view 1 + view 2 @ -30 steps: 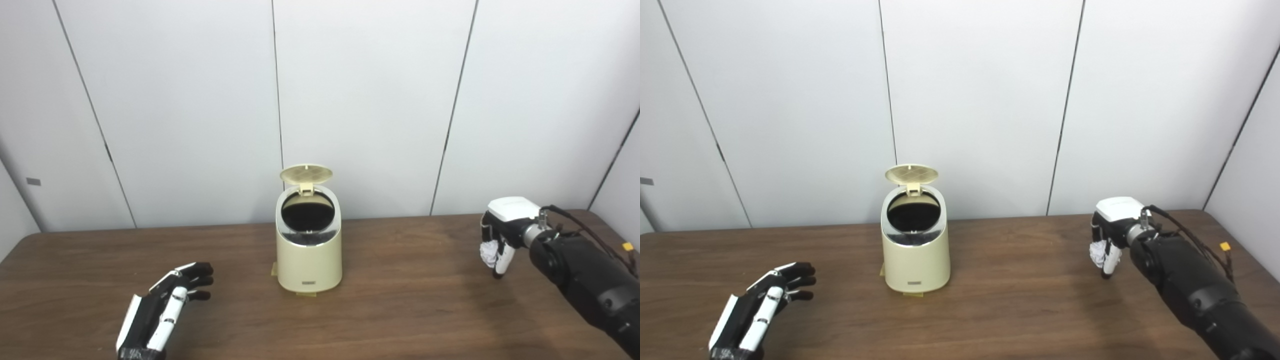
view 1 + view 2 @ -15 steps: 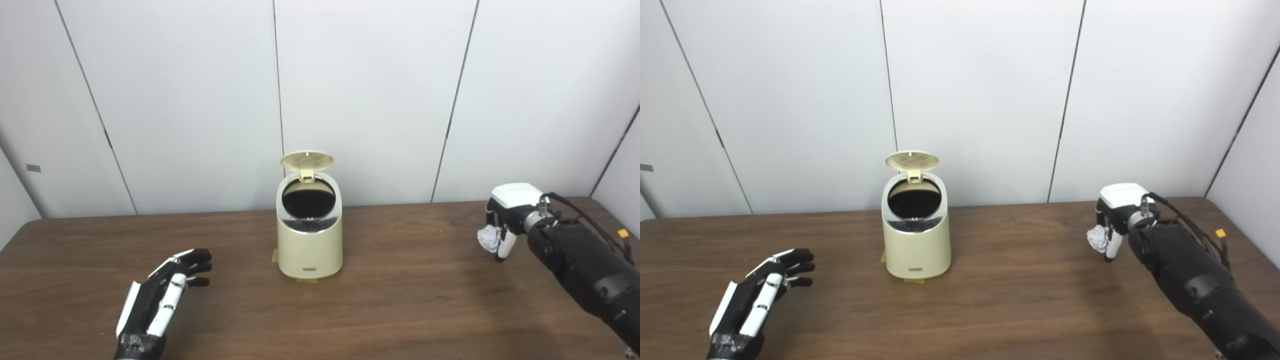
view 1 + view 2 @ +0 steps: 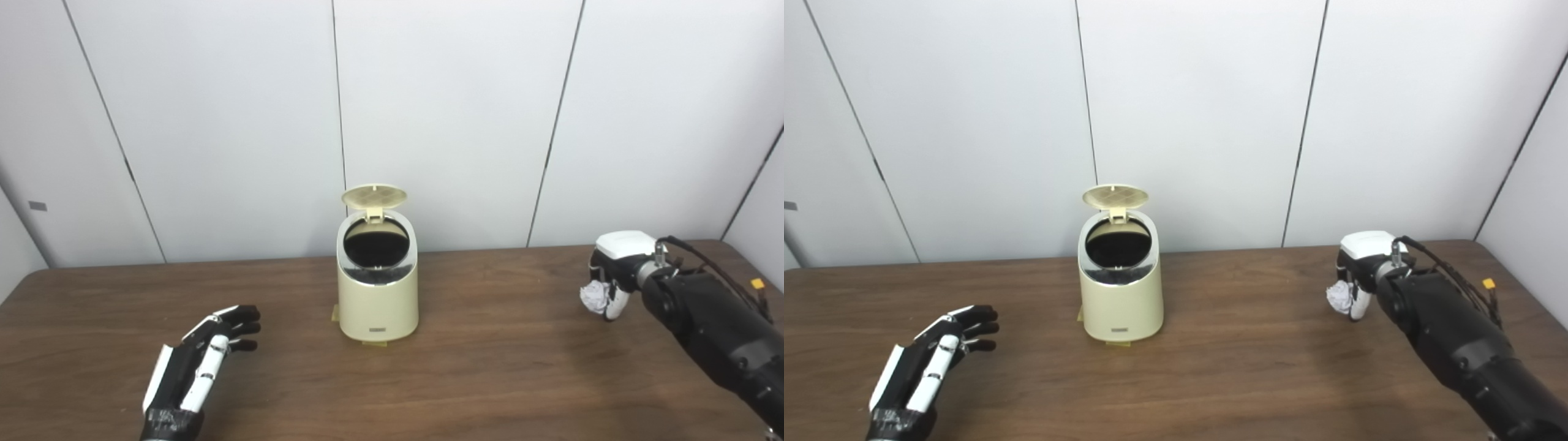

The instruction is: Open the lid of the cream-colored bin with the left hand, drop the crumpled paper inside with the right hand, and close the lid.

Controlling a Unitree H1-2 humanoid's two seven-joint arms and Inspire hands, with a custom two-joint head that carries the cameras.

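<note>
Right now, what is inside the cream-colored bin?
The lid stands open, but the cream-colored bin shows only a dark opening; nothing can be made out inside. The crumpled paper is in the right hand, off to the side.

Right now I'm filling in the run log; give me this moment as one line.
lid: up | bin: open | right hand: holding paper, off to bin's right | left hand: open, empty
</note>
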